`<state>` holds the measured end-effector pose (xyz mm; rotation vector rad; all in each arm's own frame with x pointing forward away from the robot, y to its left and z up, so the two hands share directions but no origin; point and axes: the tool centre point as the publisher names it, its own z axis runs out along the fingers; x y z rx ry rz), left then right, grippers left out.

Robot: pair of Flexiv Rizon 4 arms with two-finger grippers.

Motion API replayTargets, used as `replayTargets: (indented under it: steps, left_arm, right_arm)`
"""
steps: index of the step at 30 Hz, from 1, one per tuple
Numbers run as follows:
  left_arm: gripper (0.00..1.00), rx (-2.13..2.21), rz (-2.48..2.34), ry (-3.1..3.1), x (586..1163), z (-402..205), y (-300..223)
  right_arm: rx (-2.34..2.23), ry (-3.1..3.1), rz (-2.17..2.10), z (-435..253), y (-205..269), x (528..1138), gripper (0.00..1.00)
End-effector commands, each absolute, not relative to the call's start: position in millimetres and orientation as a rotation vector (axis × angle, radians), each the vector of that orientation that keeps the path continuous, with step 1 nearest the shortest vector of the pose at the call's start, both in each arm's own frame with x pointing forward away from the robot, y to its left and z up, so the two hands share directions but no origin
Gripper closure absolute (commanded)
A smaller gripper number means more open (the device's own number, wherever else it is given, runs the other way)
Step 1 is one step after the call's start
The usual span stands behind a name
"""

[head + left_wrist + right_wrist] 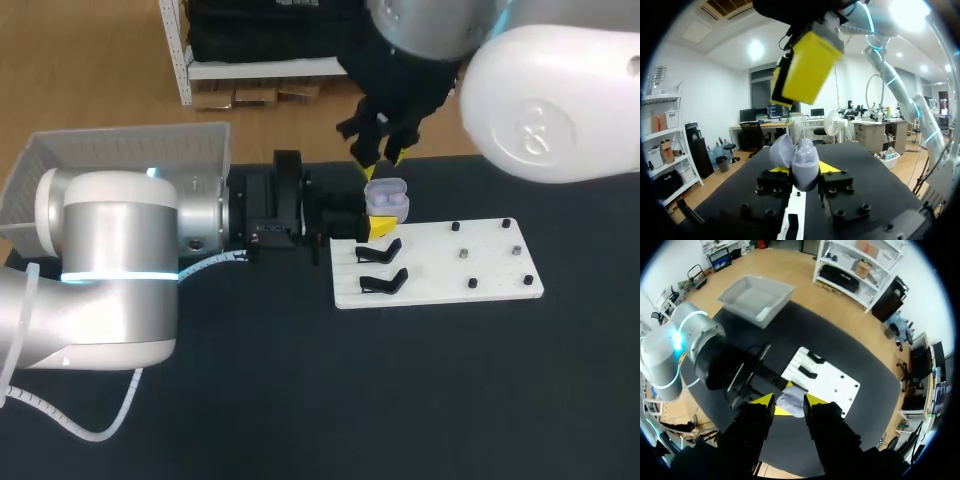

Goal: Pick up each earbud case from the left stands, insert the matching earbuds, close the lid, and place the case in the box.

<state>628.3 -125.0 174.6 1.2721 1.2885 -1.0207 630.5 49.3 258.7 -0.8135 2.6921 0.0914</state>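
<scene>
While the left arm is coming in low across the dark table (300, 400), its left gripper (378, 226) is clamping the earbud case (386, 198) by its base, one yellow tip on each side. The case is pale lilac and its lid is standing open. It is held just above the far left corner of the white board (450, 265), beside the two black stands (381, 266) lying on the board's left end.

In the left wrist view the case (798, 159) is filling the space between that gripper's (804, 169) own fingers, and the board (794, 212) is showing underneath.

The right gripper (382, 163) is hanging directly over the case with its fingers spread apart, gripping nothing that can be made out. From its own wrist view the right gripper (790, 401) is looking straight down on the case (792, 403), which is showing in the gap between the two yellow tips, with the board (827, 381) just past it.

Several small dark pieces (464, 254) are dotting the right half of the board; what they are is too small to tell. The grey box (120, 155) is sitting at the table's far left corner, well apart from the case.
</scene>
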Motion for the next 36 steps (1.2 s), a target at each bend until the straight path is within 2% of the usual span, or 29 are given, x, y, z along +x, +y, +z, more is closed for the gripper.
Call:
replayTargets:
  steps: [1,11,22,31,36]
  left_arm:
    - [1.0,1.261,-1.012,1.285,626,173,-126]
    - [1.0,1.261,-1.012,1.285,626,173,-126]
    - [1.0,1.261,-1.012,1.285,626,173,-126]
    - [1.0,1.261,-1.012,1.285,626,173,-126]
    - [1.0,1.263,-1.003,1.282,628,178,-121]
  right_arm:
    - [-0.741,2.661,0.06,252,51,643,0.62]
    - [-0.569,2.715,0.023,222,39,678,0.62]
    - [-0.568,2.768,0.003,207,28,656,0.62]
    - [-0.498,2.743,0.025,219,21,645,0.6]
    - [-0.365,2.722,0.048,230,1,646,0.57]
